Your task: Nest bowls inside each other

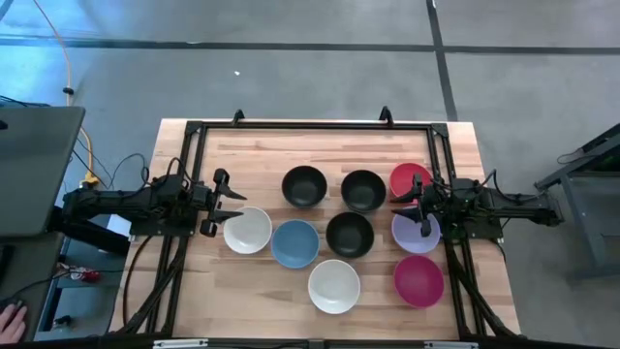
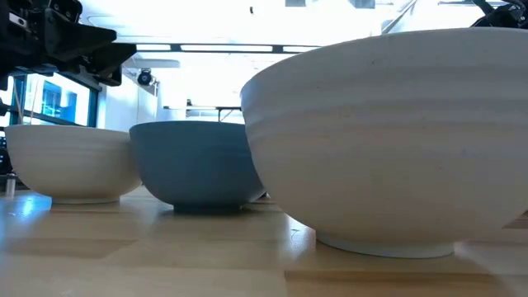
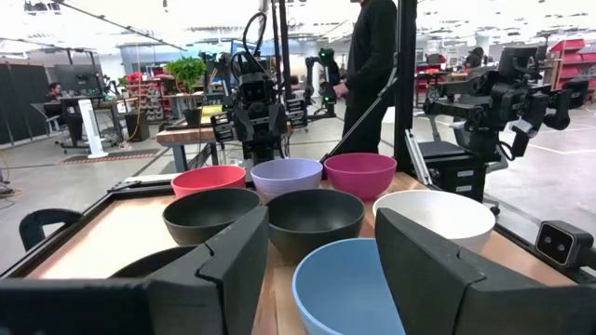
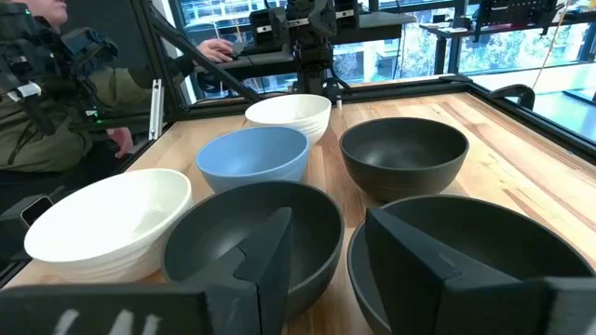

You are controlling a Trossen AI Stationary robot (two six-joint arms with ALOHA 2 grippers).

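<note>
Nine bowls stand apart, each on its base, on the wooden table (image 1: 262, 281). Three are black (image 1: 304, 185) (image 1: 363, 190) (image 1: 350, 234), two white (image 1: 248, 230) (image 1: 334, 286), two magenta-pink (image 1: 410, 180) (image 1: 418, 280), one light blue (image 1: 294, 243) and one lavender (image 1: 417, 232). My left gripper (image 1: 218, 204) (image 3: 321, 244) is open above the table's left side, beside the left white bowl. My right gripper (image 1: 421, 208) (image 4: 328, 228) is open between the far pink bowl and the lavender bowl. The low view shows the near white bowl (image 2: 388, 140), the blue bowl (image 2: 198, 165) and the other white bowl (image 2: 70, 161).
A black metal frame (image 1: 310, 124) runs along the table's far edge and sides. A person sits beyond the table's near left corner (image 4: 56, 93); another stands in the room past the right side (image 3: 372, 56). Bare wood lies along the near left (image 1: 232, 291).
</note>
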